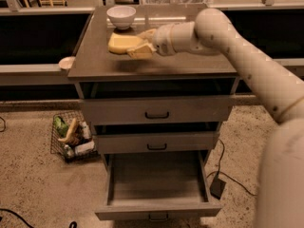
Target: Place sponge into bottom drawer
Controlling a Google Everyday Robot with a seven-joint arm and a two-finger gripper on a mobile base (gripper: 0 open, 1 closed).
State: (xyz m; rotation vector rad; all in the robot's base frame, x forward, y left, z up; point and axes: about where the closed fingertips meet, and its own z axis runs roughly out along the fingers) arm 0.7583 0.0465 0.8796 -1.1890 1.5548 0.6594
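Note:
The pale-yellow sponge is held in my gripper, lifted a little above the cabinet top, just in front of the white bowl. My tan fingers are shut on the sponge's right end. The bottom drawer is pulled out below, wide and empty, with a small dark handle at its front edge. My arm reaches in from the right across the cabinet top.
Two upper drawers with dark handles are slightly open. A wire basket with items stands on the floor to the left. A small pale dish sits on the ledge at left. Cables and a dark box lie on the floor at right.

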